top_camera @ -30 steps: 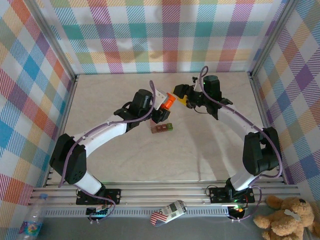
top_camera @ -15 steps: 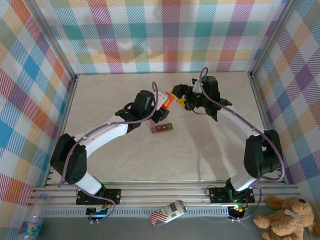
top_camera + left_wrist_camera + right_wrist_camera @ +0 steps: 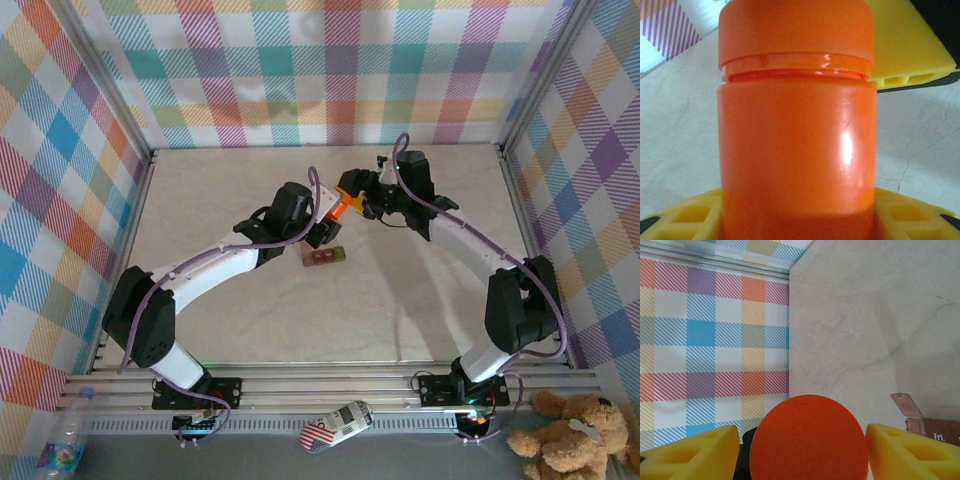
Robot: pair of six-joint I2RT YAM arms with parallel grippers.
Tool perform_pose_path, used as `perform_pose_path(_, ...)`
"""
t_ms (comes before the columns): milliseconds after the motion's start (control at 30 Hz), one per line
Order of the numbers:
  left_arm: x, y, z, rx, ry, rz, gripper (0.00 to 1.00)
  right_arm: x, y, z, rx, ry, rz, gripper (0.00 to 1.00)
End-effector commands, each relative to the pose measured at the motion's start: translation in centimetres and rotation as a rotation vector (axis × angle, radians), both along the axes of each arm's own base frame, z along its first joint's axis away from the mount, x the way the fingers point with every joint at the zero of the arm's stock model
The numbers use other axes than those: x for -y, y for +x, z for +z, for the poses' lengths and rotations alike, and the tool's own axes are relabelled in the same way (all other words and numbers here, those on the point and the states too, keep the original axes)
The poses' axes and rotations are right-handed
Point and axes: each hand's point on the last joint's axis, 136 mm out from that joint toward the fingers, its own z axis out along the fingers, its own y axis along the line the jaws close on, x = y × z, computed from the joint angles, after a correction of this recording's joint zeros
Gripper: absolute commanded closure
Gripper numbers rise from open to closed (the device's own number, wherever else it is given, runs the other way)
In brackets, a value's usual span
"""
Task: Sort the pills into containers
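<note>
The left gripper is closed on the lower body of the orange bottle, its 2 yellow pads pressed in at either side, and it holds the bottle above the far middle of the counter, tilted with the cap pointing toward the right arm. The right gripper meets it from the opposite side, its jaws partly apart and straddling the cap. In the right wrist view the round cap face sits between the 2 yellow fingers; a thin dark gap shows at 1 finger, while the other lies right at the cap's edge, so I cannot tell whether that gripper has actually clamped the cap. The containers, a short dark red-brown strip with 1 green end, lie flat on the counter just nearer the arm bases than the bottle, apart from both grippers. At least 1 translucent lid on the strip stands open.
</note>
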Motion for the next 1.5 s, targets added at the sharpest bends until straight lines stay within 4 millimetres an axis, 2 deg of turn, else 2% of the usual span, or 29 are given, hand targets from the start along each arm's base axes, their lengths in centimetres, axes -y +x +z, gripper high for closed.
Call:
perform_pose_path(0,0.9,0.3,1.9,0.053,-0.044,-0.009,1.0,-0.9,0.3,0.7,0.009,0.034,0.02,0.38)
perform_pose_path(167,0.9,0.4,2.2,0.046,-0.069,-0.002,1.0,-0.9,0.0,0.1,0.009,0.029,0.032,0.56)
perform_pose_path(300,0.6,0.3,2.8,0.013,-0.123,-0.003,1.0,-0.6,-0.2,-0.6,0.011,0.014,0.037,0.62)
perform_pose_path(500,0.6,-0.5,4.1,-0.055,-0.219,-0.062,1.0,0.6,0.6,-0.9,0.096,0.003,0.042,0.63)
perform_pose_path(633,1.0,-1.7,4.8,-0.112,-0.285,-0.141,1.0,0.7,0.9,0.7,0.255,0.011,0.11,0.63)
perform_pose_path(767,1.8,-3.0,5.3,-0.17,-0.331,-0.228,1.0,0.4,0.2,2.2,0.407,-0.007,0.203,0.62)
perform_pose_path(900,2.5,-4.1,5.4,-0.215,-0.363,-0.308,1.0,0.4,0.1,2.1,0.442,-0.032,0.245,0.62)
perform_pose_path(967,2.7,-4.0,5.2,-0.227,-0.363,-0.311,1.0,0.8,0.4,1.8,0.416,-0.041,0.233,0.62)
perform_pose_path(1033,2.5,-3.4,4.8,-0.221,-0.345,-0.278,1.0,1.1,0.7,1.6,0.38,-0.039,0.209,0.59)
perform_pose_path(1200,0.6,-0.8,3.3,-0.149,-0.231,-0.111,1.0,2.3,1.4,1.4,0.267,-0.041,0.092,0.29)
perform_pose_path(1300,-0.7,0.6,2.2,-0.08,-0.119,-0.01,1.0,3.0,1.4,2.0,0.213,-0.028,0.029,0.26)
perform_pose_path(1467,-1.1,1.0,1.1,0.004,0.003,0.041,1.0,3.6,1.4,1.6,0.111,-0.001,-0.049,0.25)
